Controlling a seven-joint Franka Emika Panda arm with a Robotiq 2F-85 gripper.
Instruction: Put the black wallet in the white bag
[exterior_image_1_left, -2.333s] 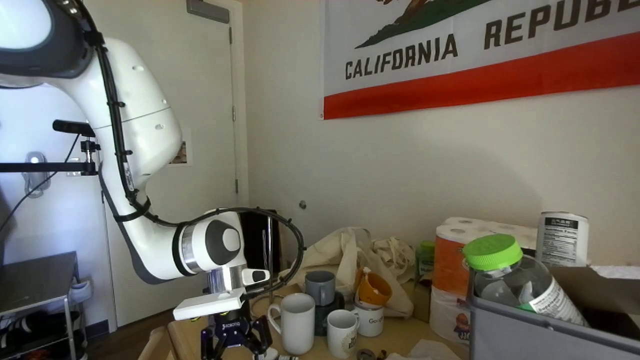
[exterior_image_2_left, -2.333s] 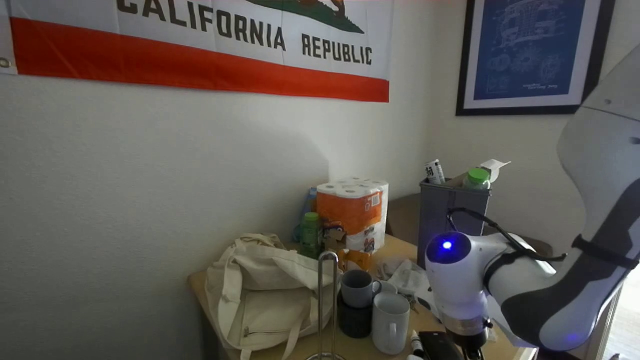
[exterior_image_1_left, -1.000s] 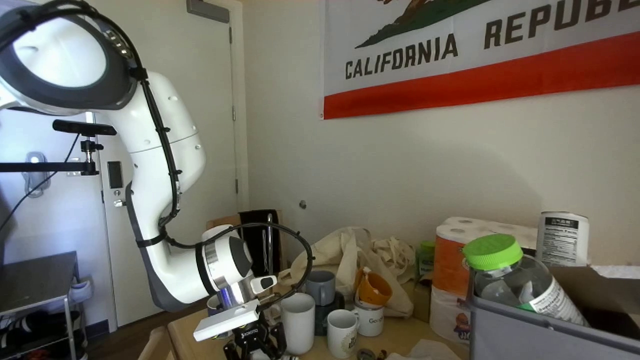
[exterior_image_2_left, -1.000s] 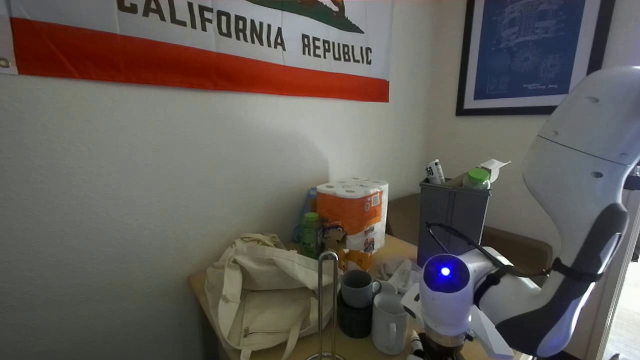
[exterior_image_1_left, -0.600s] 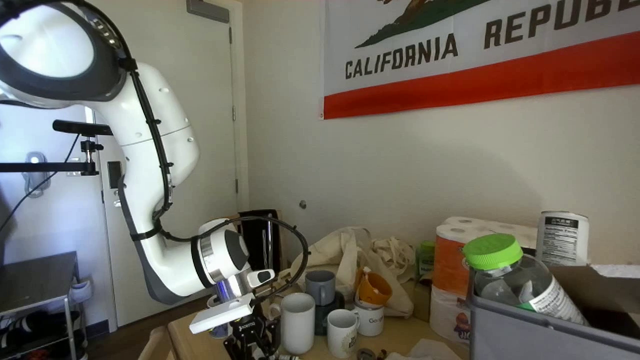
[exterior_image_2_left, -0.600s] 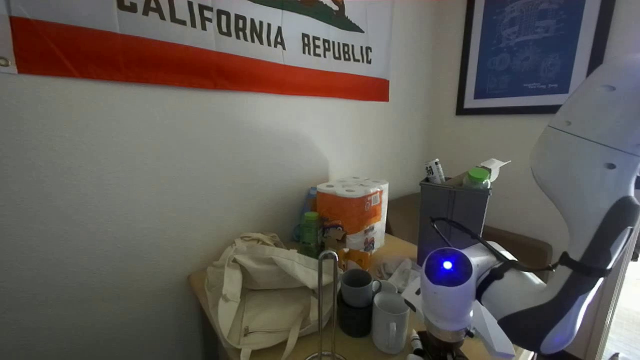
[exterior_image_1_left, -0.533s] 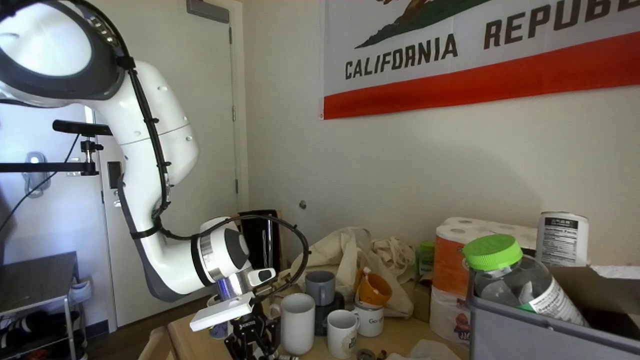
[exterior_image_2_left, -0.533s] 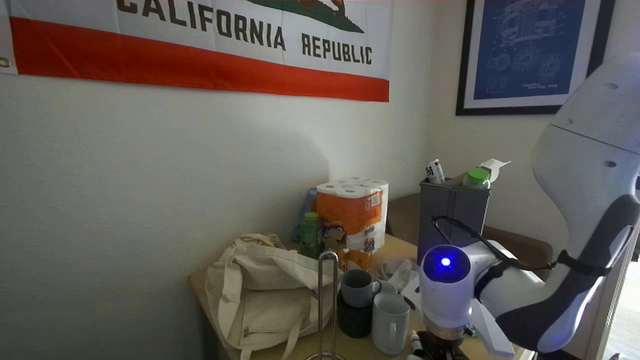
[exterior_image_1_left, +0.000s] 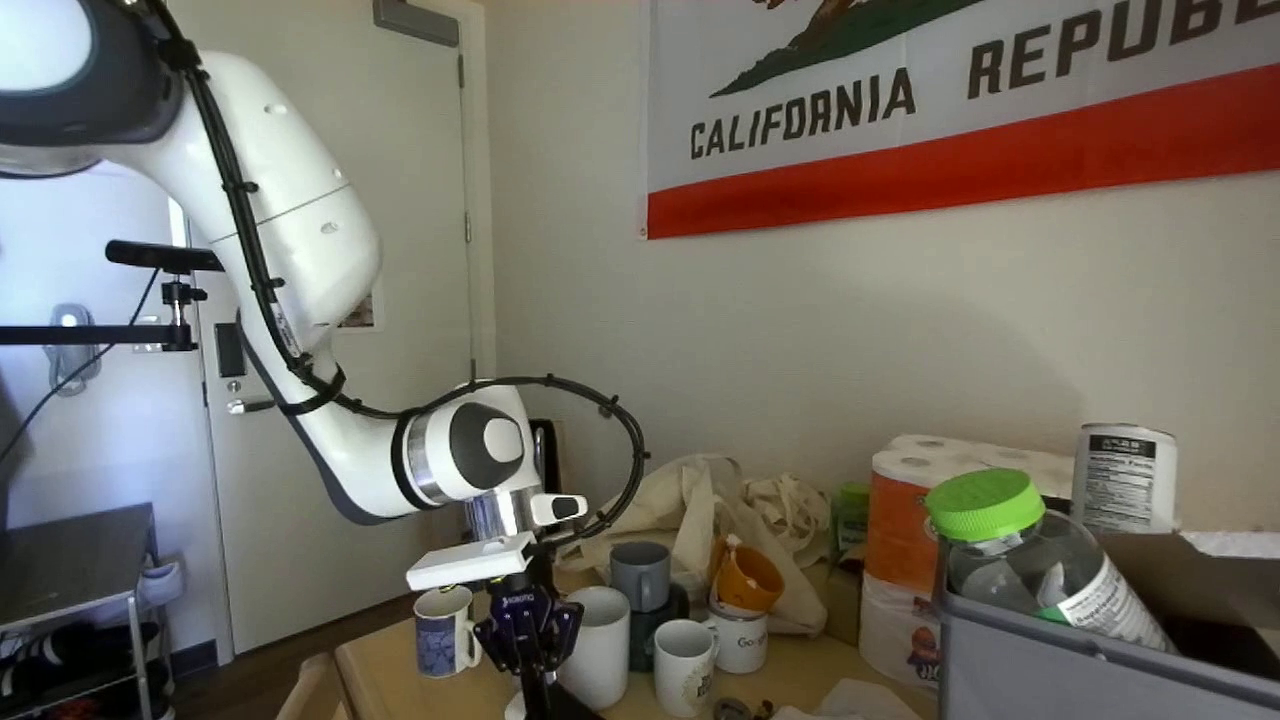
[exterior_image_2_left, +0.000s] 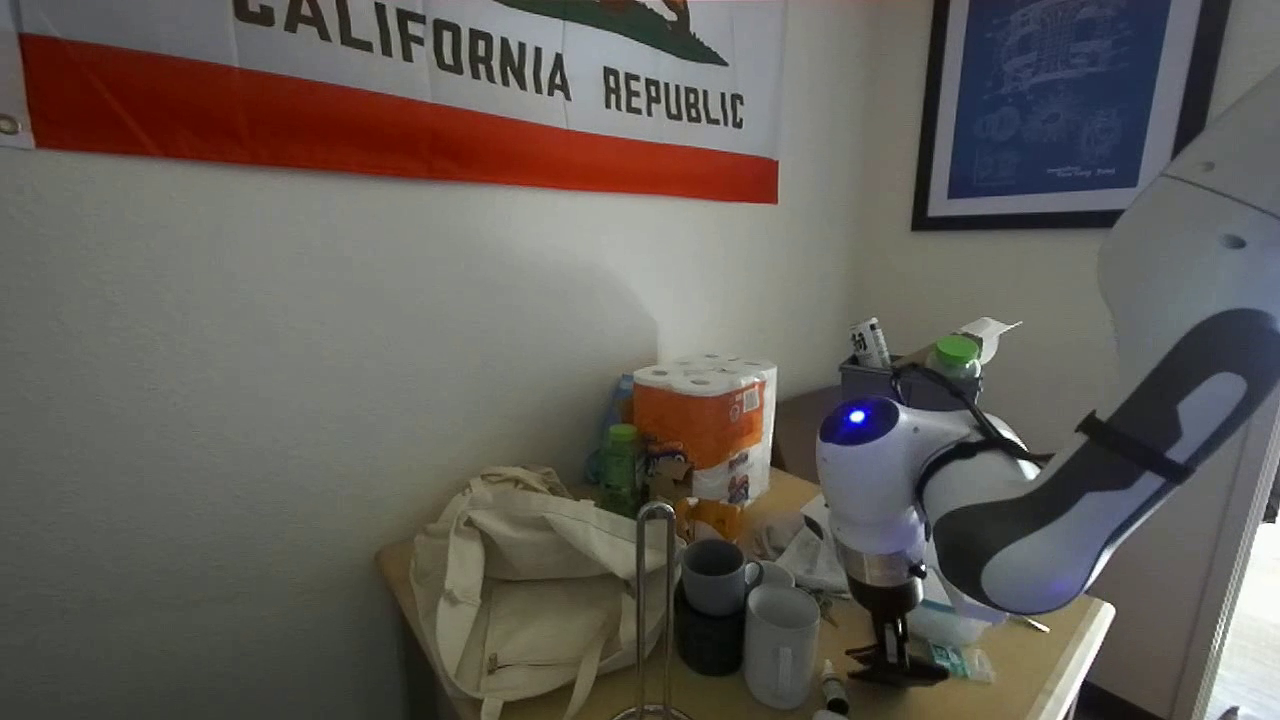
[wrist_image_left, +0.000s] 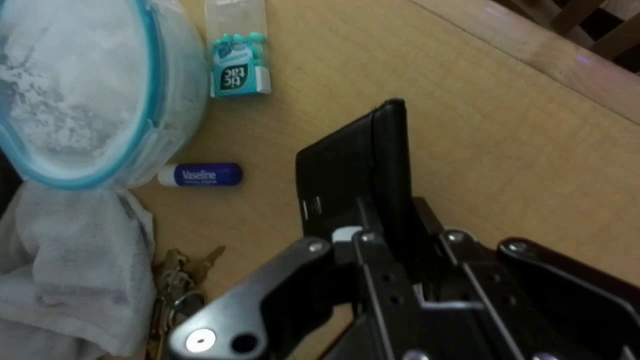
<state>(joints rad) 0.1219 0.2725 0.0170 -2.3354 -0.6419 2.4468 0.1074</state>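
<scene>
Lifted higher than a moment ago, our gripper clamps the black wallet well apart from the white bag, so we judge that the grasp is done and the carrying and releasing remain.

Over there the gripper points down at the table, the black wallet in its grip. The white bag slumps well apart; between them a gray mug sits on a black cup beside a white mug.
</scene>
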